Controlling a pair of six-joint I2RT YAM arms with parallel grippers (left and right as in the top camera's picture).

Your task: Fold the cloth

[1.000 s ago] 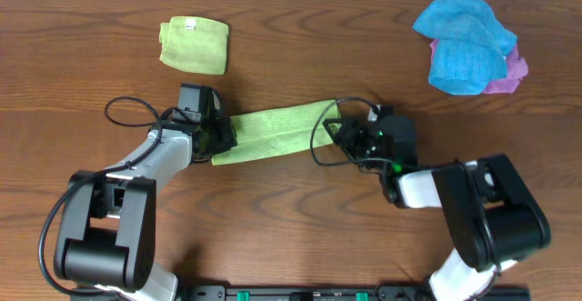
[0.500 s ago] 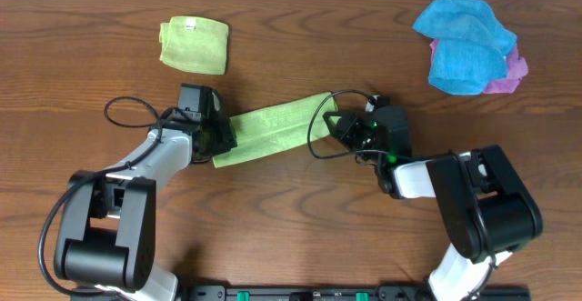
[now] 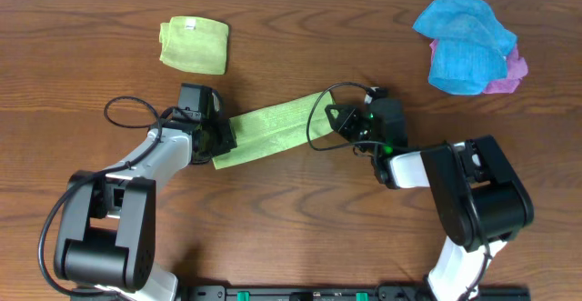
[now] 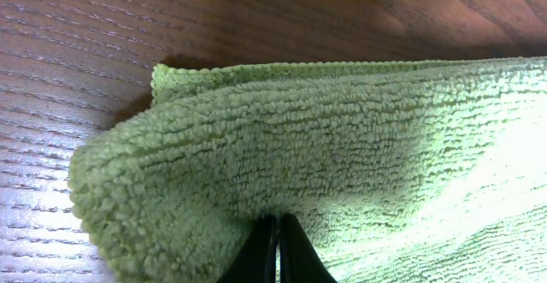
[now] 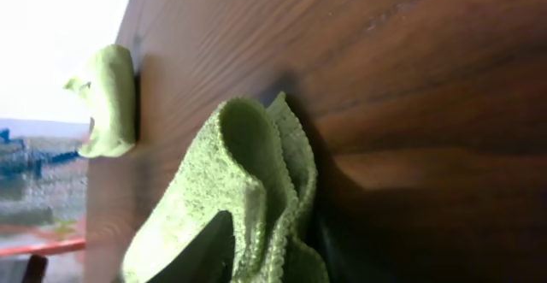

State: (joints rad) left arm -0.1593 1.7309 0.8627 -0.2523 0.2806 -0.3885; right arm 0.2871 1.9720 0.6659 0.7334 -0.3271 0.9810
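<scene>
The cloth [image 3: 273, 130] is a lime-green strip, folded lengthwise, lying slantwise in the middle of the table between my two grippers. My left gripper [image 3: 221, 137] is shut on its lower left end; the left wrist view shows the cloth [image 4: 342, 146] bulging over the closed left gripper [image 4: 278, 249]. My right gripper [image 3: 335, 119] is at the upper right end. In the right wrist view, the cloth's [image 5: 248, 163] bunched hem stands between the closing dark fingers of the right gripper [image 5: 273, 253].
A folded green cloth with a white label [image 3: 194, 45] lies at the back left and shows as the folded green cloth [image 5: 111, 103] in the right wrist view. A bright blue cloth [image 3: 464, 42] lies over a purple one [image 3: 514, 69] at the back right.
My right gripper has moved toward the back onto the cloth's right end, and its jaws have narrowed on the hem. The left gripper has kept its hold and place.
</scene>
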